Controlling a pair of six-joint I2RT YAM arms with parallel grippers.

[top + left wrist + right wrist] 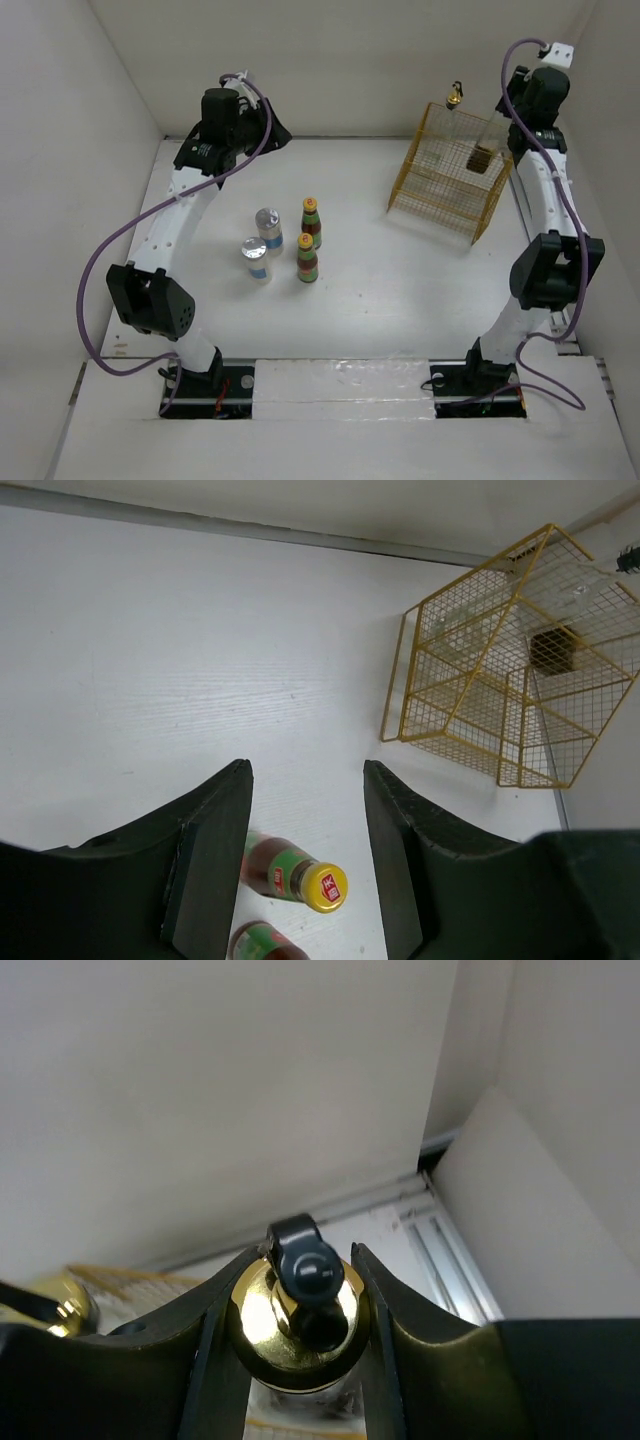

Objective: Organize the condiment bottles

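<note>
Counting in the overhead view gives four condiment bottles standing left of frame centre. Two have yellow caps: the upper dark bottle (311, 222) and the lower dark bottle (307, 258). Two have silver lids: the upper white bottle (268, 228) and the lower white bottle (256, 258). All four stand upright, long axes vertical, each pair just beside the other.

Two gold caps show in the right wrist view. The right gripper (303, 1260) is clamped on the cap of the held glass bottle (290, 1325). That cap faces the lens and the body below it is hidden. The second gold cap (65, 1312) sits at lower left, over the yellow wire basket (430, 200) in the upper right of the overhead frame.

The left gripper (305, 780) is spread and grasps nothing. Both dark bottles lie below its fingers at the bottom of the left wrist frame, apart from them.
</note>
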